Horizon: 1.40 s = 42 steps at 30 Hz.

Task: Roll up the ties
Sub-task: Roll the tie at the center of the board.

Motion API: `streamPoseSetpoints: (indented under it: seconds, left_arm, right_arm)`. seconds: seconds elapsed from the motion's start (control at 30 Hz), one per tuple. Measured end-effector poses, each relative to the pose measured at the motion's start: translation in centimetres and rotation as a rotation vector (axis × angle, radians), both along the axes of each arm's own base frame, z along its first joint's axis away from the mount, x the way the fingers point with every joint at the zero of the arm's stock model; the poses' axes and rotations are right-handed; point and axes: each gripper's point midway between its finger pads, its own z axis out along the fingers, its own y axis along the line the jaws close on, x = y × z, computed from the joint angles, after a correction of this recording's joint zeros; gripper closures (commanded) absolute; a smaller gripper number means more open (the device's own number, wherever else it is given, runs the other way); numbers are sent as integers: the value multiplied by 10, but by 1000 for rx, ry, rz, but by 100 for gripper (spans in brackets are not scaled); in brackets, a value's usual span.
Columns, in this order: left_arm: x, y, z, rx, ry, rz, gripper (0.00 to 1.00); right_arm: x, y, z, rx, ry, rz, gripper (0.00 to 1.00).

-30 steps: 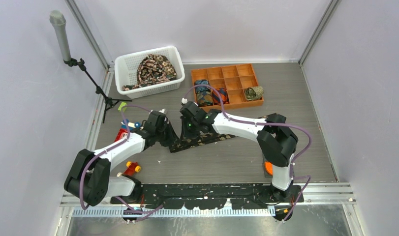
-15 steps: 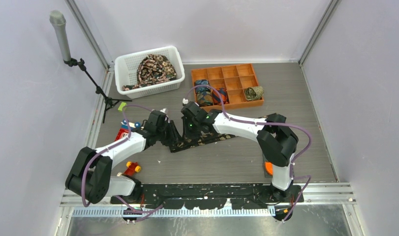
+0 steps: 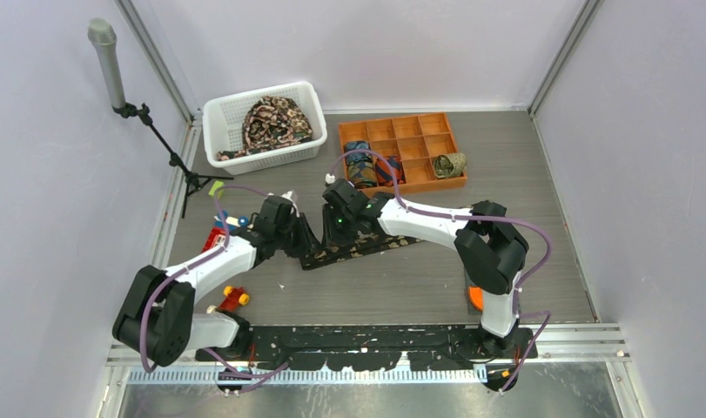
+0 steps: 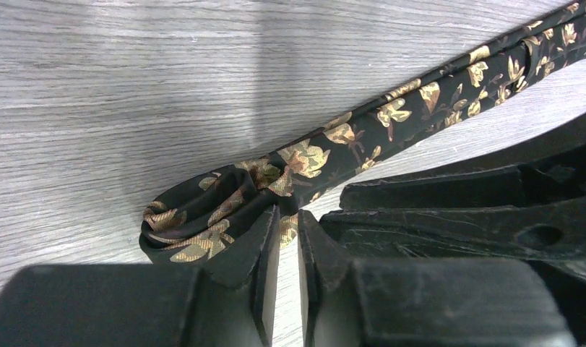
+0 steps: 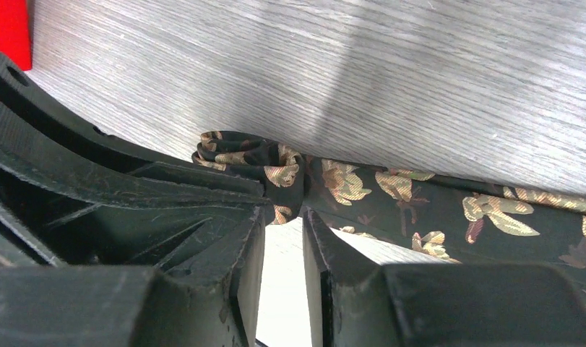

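Black floral tie [image 3: 366, 246] lies flat on the tabletop [image 3: 506, 174], running from between the two arms out to the right. Its left end is curled into a small loose roll [image 4: 196, 223]. The rest is unrolled.

The left gripper [image 4: 288, 235] has its jaws a slit apart, tabletop visible through the gap, tips right at the roll's edge. A scrap of print shows between the tips. Can't tell if it's pinched or just lying behind them.

Same story for the right gripper [image 5: 282, 217] from the other side: jaws narrowly apart, tips against the roll. The tips hide the contact spot, so no confirmed hold on fabric.

From the top view both grippers crowd over that end and hide the roll partly. Each wrist view is half blocked by the other arm's black body.

Elsewhere:
- White basket [image 3: 218, 117] at back left holds a heap of printed ties [image 3: 275, 122], count unreadable.
- Orange tray [image 3: 410, 148] sits behind the arms.
- Dark and blue rolled ties [image 3: 364, 167] fill its near-left cells, partly behind a cable.
- An olive rolled tie [image 3: 450, 164] sits in the near-right cell.
- Red toys [image 3: 233, 299] lie by the left arm.
- An orange object [image 3: 475, 299] is mostly hidden behind the right arm.
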Motion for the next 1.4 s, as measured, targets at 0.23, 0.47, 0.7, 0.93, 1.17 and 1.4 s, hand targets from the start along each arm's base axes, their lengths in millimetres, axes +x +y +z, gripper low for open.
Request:
streamPoseSetpoints:
  seconds: [0.23, 0.47, 0.7, 0.93, 1.17, 1.4]
  left_arm:
    - [0, -1, 6, -15, -22, -4, 100]
    - [-2, 0, 7, -17, -26, -4, 100]
    - [-5, 3, 6, -10, -33, -2, 100]
    - [-8, 0, 16, -42, -55, -20, 100]
    - [-12, 7, 23, -14, -90, -29, 61]
    - [-3, 30, 40, 123, -169, -23, 51]
  right_arm:
    - [-1, 1, 0, 5, 6, 12, 65]
    - [-3, 1, 0, 14, 21, 29, 64]
    - [2, 4, -10, 11, 45, 40, 64]
    - [4, 9, -11, 34, 57, 52, 64]
    - [2, 15, -14, 59, 81, 73, 66]
    - [-8, 18, -27, 56, 131, 100, 69]
